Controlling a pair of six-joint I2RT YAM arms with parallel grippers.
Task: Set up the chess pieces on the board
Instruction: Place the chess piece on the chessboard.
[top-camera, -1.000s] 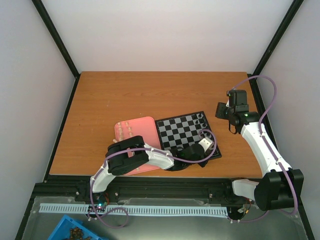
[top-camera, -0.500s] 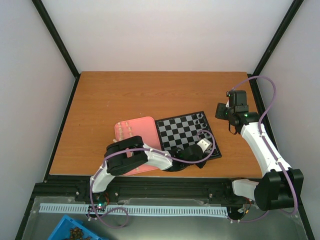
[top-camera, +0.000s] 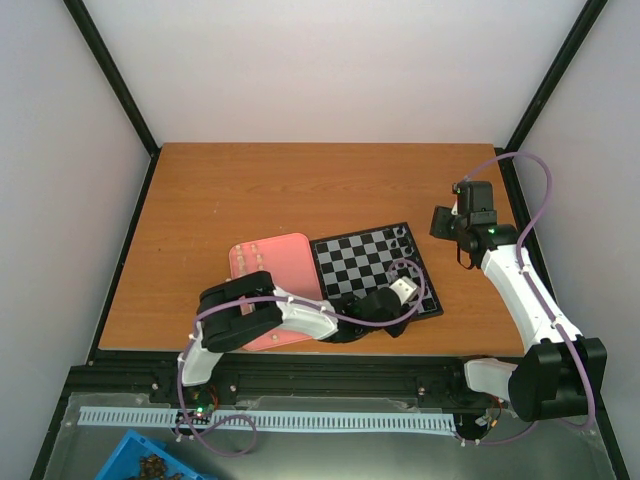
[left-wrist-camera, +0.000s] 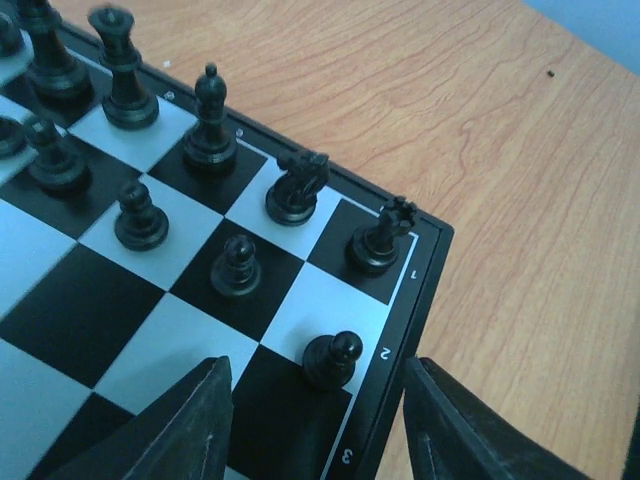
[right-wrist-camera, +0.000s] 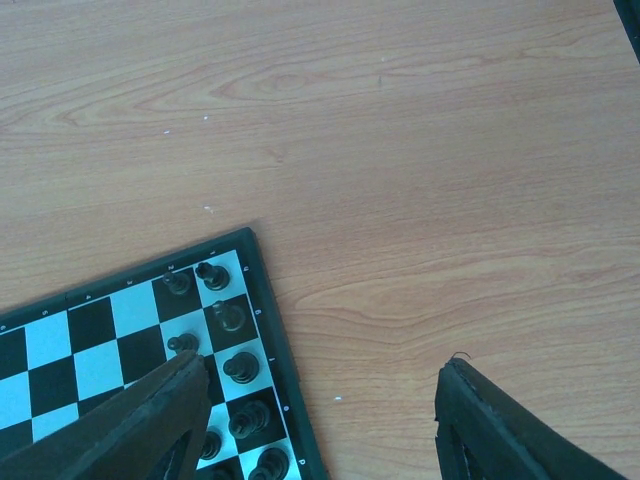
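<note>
The board lies at the table's centre-right. Black chess pieces stand in two rows along its right edge. In the left wrist view the back row ends in a rook on the corner square. My left gripper hovers low over that near right corner, open. A black pawn stands free on the board between its fingers. My right gripper hangs open and empty above bare wood just off the board's far right corner.
A pink tray touches the board's left side, with small pale pieces at its far end. My left arm lies across the tray's near part and the board's near edge. Black frame rails border the table.
My left gripper has opened over the black pawn, which stands on the board. Its elbow has shifted slightly left. The right arm has not moved.
</note>
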